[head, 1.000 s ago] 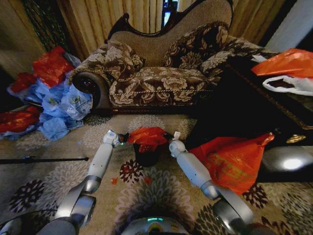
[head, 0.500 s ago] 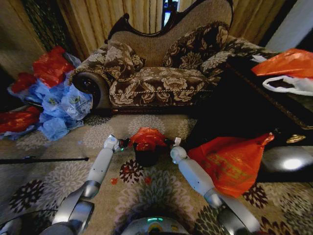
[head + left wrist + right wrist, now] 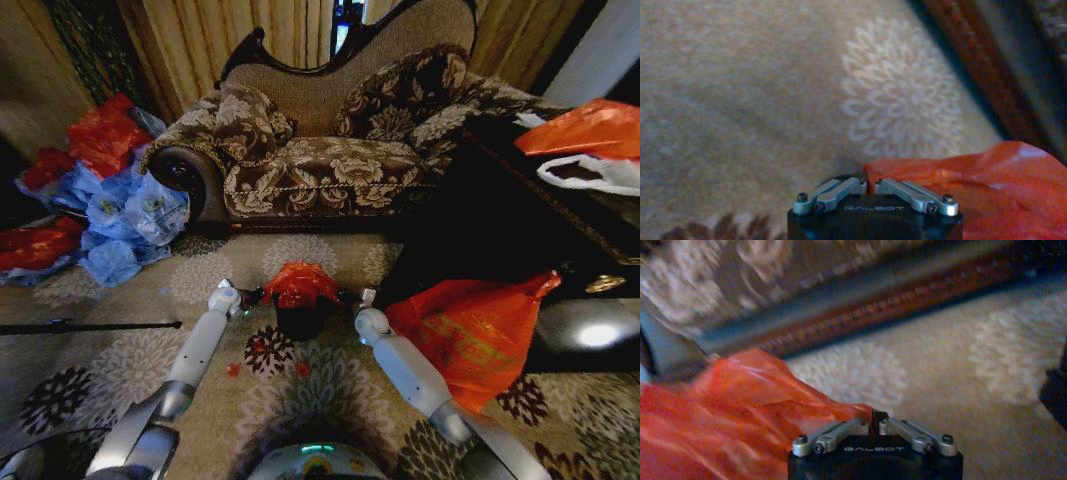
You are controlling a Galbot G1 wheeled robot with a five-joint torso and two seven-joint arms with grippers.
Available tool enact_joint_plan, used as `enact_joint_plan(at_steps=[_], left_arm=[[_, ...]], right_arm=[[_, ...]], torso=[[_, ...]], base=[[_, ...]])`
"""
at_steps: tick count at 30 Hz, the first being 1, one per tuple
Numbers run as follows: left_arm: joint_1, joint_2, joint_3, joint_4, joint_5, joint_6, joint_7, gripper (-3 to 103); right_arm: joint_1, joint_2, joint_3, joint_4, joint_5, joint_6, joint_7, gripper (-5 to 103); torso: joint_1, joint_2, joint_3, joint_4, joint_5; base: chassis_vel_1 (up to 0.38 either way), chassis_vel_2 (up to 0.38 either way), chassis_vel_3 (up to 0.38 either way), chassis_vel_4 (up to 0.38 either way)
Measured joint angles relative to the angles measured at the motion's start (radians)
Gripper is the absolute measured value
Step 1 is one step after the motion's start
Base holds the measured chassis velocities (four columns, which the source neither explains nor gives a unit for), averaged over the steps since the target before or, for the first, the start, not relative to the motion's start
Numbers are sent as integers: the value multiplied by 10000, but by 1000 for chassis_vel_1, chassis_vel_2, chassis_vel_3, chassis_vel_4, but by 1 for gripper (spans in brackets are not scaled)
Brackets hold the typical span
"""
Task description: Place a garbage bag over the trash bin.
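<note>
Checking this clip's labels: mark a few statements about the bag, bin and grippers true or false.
1. The bag sits atop the bin. True.
2. The left gripper is shut on the bag's edge. True.
3. The right gripper is open, clear of the bag. False: it is shut on the bag's other edge.
4. The bin stands on the sofa. False: it stands on the carpet before it.

The garbage bag (image 3: 299, 282) sits on the trash bin (image 3: 300, 317) at frame centre, the sofa (image 3: 320, 150) above it.
</note>
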Motion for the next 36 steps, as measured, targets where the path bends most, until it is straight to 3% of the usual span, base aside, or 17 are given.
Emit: enact_joint_plan(at_steps=[7,14,16,18,19,22,25,29,30,33,35,36], left_arm=[[327,481,-48,-1004,-420,226,-4,0],[351,460,9,-1086,-370,253,10,0],[343,434,6,-1147,-366,242,8,0],[339,434,6,-1151,-366,240,6,0],[335,435,10,-1155,-347,236,3,0],[397,434,-3,-1185,-314,223,-9,0],[623,439,-91,-1501,-349,217,-100,0],[735,477,-177,-1765,-469,216,-175,0],[735,488,-221,-1847,-531,215,-196,0],[693,519,-231,-1864,-575,214,-198,0],[657,537,-230,-1847,-584,214,-187,0],[634,537,-228,-1820,-588,214,-172,0]], right_arm=[[-786,-899,646,2379,769,-36,-203,30],[-1225,-1137,667,3238,914,-4,-419,51],[-1397,-1140,674,3644,937,16,-409,62],[-1422,-1148,679,3743,976,10,-390,62],[-1470,-1229,626,4218,1256,-71,-202,73],[-1312,-1305,233,4619,1675,-385,270,79],[-611,-1246,-691,4434,1880,-899,1281,95],[44,-1114,-1626,3905,2041,-1397,1739,94],[217,-1127,-1853,3837,2084,-1651,1784,83],[127,-1514,-1965,4331,2148,-1999,1716,80],[-63,-1730,-1961,4619,2218,-2177,1533,80],[-240,-1865,-1960,4780,2240,-2311,1327,85]], torso=[[0,0,-1,-1,0],[0,0,0,-1,2],[0,0,0,-1,0],[0,0,0,-2,2],[0,0,0,-2,0],[0,0,0,-7,0],[0,0,-1,2,-6],[1,-2,0,1,-3],[1,-3,1,3,3],[1,-3,1,3,-4],[0,-2,0,0,-3],[1,-2,0,-2,-1]], base=[[0,0,0,0],[0,0,0,0],[0,0,0,0],[0,0,0,0],[0,0,0,0],[0,0,0,0],[0,0,0,0],[0,0,0,0],[0,0,0,0],[0,0,0,0],[0,0,0,0],[0,0,0,0]])
